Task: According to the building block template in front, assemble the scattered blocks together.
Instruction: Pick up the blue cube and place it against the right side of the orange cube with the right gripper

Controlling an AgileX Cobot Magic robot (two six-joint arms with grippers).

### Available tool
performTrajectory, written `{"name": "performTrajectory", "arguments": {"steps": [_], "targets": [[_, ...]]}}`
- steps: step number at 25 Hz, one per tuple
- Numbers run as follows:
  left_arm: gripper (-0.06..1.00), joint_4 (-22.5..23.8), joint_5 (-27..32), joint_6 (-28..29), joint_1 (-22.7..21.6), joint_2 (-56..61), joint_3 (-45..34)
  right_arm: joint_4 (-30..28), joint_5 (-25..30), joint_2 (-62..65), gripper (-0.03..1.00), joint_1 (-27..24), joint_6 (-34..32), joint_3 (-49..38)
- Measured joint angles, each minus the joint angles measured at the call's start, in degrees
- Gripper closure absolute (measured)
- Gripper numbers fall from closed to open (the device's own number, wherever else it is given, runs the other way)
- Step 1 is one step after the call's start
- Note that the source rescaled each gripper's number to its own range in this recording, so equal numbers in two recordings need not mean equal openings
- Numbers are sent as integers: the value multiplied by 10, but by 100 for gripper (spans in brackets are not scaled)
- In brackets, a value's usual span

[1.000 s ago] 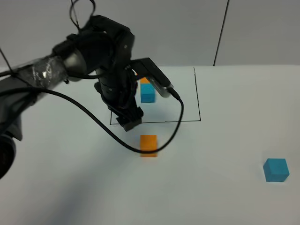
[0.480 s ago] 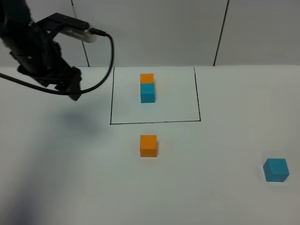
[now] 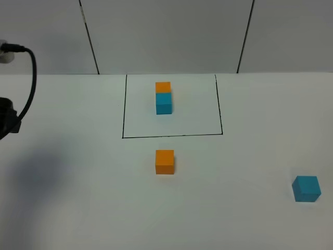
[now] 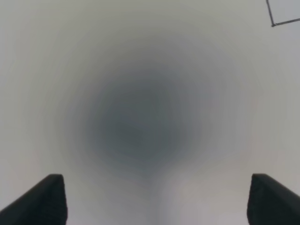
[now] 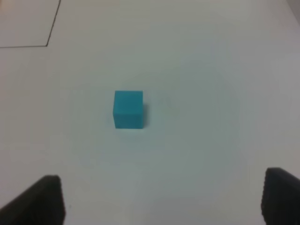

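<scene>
The building block template, an orange cube [image 3: 163, 87] joined to a cyan cube [image 3: 164, 102], stands inside the black-lined rectangle [image 3: 171, 136] at the back middle. The scattered orange cube [image 3: 165, 161] sits just in front of the rectangle. The scattered cyan cube [image 3: 306, 188] sits at the front right and also shows in the right wrist view [image 5: 128, 108]. My right gripper [image 5: 161, 201] is open and empty, a way short of that cube. My left gripper [image 4: 157, 201] is open and empty over bare table. Only a bit of the left arm [image 3: 6, 119] shows at the far left edge.
A black cable [image 3: 32, 78] loops at the far left. One corner of the black rectangle shows in the left wrist view [image 4: 273, 23] and another in the right wrist view [image 5: 47, 45]. A wall with dark seams [image 3: 88, 36] stands behind the white table.
The left arm has pulled away from the template's front edge to the far left, almost out of the high view. The cubes have not moved.
</scene>
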State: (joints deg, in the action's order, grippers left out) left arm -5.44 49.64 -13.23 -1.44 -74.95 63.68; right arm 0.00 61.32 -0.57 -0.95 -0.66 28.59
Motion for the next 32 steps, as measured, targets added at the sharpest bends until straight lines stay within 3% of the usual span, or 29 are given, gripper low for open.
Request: {"name": "performTrajectory", "arguments": {"steps": [9,16,32], "targets": [[8,-9,15,30,0,281,-147,0,0,0,25,0,0,0],[10,-21,59,31,0,471,-232,0,0,0,25,0,0,0],[10,-20,140,32,0,714,-327,0,0,0,25,0,0,0]]}}
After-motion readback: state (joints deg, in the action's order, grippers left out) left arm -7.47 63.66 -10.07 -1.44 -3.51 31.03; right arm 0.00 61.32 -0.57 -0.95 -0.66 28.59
